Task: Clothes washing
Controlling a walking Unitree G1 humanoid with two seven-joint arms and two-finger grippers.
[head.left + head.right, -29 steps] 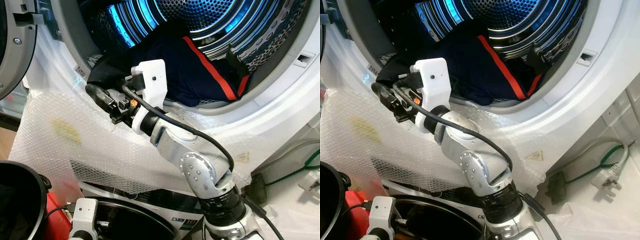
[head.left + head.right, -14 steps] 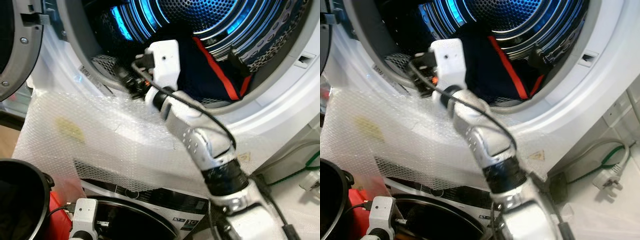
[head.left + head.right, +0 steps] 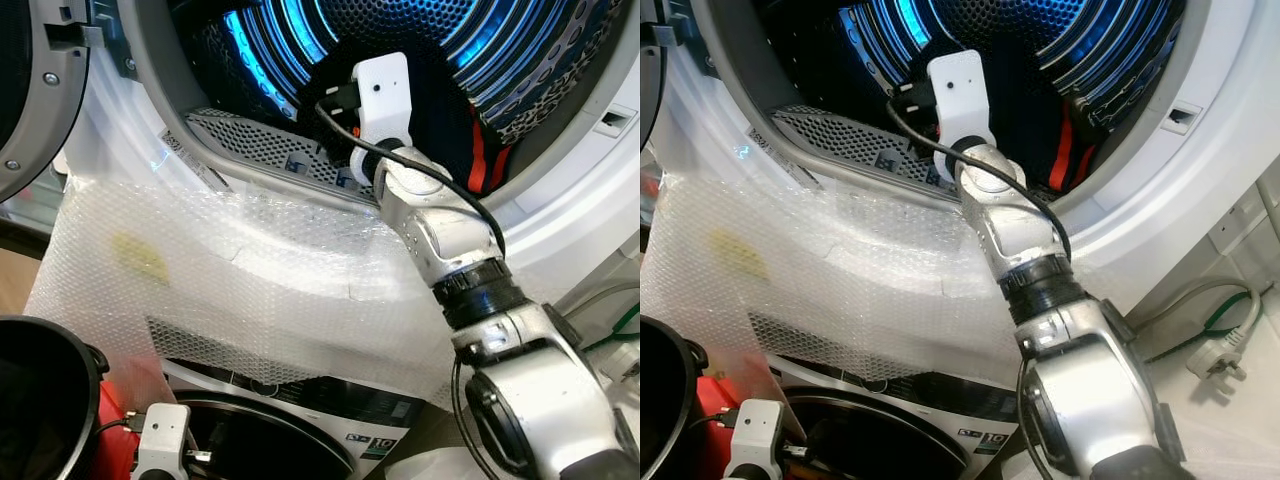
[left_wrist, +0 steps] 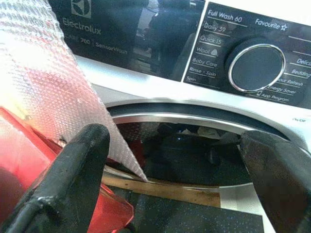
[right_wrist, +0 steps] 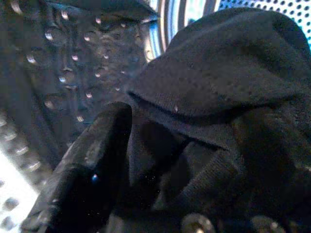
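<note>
The right tool [image 5: 160, 160] reaches deep into the lit drum [image 3: 300, 40], its fingers [image 5: 82, 160] pinching a dark garment [image 5: 218, 82] bunched against and ahead of them. Behind its wrist, bubble wrap [image 3: 230, 280] drapes the machine's front. The left tool [image 4: 170, 179] hangs low, spread wide, facing a lower washer's control panel [image 4: 252, 58].
</note>
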